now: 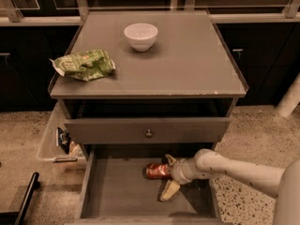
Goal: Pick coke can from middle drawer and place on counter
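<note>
Middle drawer (117, 193) is pulled out. Coke can (156, 171) lies on its side on the drawer floor, right of centre. Counter (187, 64) carries a white bowl (140, 35) at 12 o'clock and a green snack bag (84, 64) at 9. Gripper (168, 177) sits at the can's 3 o'clock end, fingers spread wide, clamping nothing. Arm (234, 170) reaches in from 3 o'clock.
</note>
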